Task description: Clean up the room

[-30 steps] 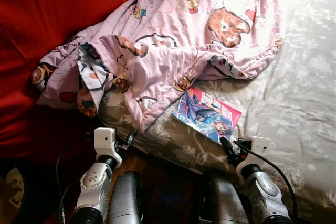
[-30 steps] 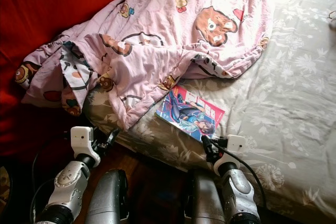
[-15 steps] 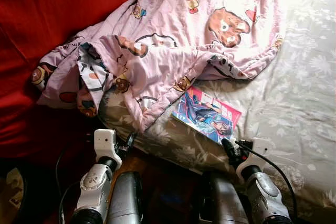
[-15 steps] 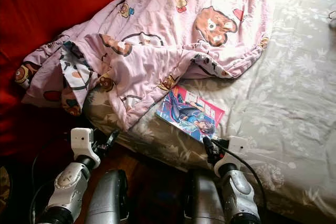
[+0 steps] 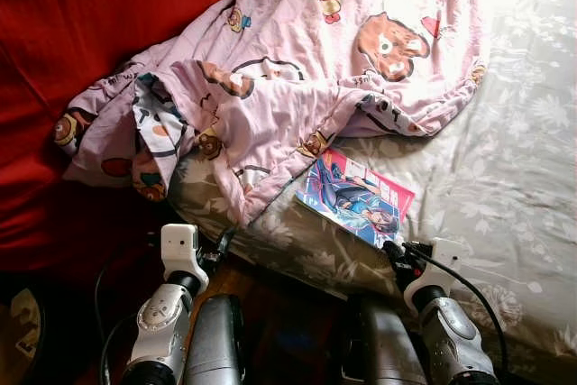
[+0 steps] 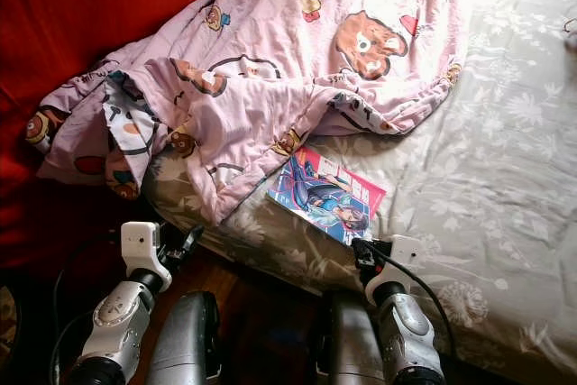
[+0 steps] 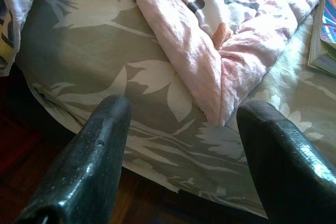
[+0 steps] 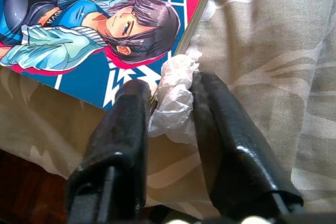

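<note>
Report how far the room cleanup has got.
Nothing looks finished yet. In hand: the right pincer is shut on a crumpled tissue at the book's corner. Left: the pink blanket lies rumpled on the bed, the book is still out, and the left pincer hangs open, empty.

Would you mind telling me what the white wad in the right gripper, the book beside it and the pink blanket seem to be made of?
The white wad, pinched in the right gripper, looks like crumpled tissue paper: matte, thin, finely creased. The book seems to have a glossy printed paper cover, with page edges showing along one side. The pink blanket looks like soft, matte, lightly padded woven fabric, probably cotton, printed with cartoon bears.
</note>
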You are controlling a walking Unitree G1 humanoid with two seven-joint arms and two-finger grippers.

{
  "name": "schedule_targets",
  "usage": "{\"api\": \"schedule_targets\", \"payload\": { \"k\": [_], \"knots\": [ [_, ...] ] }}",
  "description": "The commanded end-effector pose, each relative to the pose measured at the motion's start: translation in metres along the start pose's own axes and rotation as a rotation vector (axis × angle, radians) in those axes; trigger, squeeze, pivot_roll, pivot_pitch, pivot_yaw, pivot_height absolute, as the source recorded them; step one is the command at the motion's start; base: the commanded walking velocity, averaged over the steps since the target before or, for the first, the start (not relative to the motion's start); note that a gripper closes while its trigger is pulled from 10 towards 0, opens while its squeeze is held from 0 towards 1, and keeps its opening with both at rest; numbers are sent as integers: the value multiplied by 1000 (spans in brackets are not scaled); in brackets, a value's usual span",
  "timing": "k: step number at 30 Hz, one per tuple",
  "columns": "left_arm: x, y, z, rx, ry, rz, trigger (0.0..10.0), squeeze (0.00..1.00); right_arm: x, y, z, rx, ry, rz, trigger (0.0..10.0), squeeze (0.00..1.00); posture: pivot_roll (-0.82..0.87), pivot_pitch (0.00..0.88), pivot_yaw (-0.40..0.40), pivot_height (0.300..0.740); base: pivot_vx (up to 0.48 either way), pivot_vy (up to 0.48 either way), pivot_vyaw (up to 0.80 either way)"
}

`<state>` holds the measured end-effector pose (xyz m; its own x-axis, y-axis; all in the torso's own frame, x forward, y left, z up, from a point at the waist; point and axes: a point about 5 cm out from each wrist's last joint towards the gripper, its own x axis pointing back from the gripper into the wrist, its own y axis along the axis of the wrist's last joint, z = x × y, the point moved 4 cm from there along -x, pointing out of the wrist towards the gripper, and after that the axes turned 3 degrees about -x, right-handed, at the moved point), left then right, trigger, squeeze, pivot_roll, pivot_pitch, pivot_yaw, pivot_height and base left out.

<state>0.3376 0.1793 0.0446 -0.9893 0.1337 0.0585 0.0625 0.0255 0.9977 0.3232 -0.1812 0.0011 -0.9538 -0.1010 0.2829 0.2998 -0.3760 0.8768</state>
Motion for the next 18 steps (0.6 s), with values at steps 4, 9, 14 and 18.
{"api": "schedule_targets", "payload": {
  "k": [4,9,14,18],
  "knots": [
    [8,-13,3,-5,6,54,10000,0,7,-18,-5,-21,-22,57,0,0,97,315,-21,599,0,0,0],
    [9,-15,3,-3,4,58,10000,0,7,-20,-4,-1,-18,66,0,0,100,302,-17,599,0,0,0],
    [9,-15,3,0,5,59,10000,0,7,-21,-4,2,-21,62,0,0,101,295,-16,599,0,0,0],
    [9,-15,4,-1,4,60,10000,0,7,-20,-4,10,-26,57,0,0,99,296,-14,599,0,0,0]
  ]
}}
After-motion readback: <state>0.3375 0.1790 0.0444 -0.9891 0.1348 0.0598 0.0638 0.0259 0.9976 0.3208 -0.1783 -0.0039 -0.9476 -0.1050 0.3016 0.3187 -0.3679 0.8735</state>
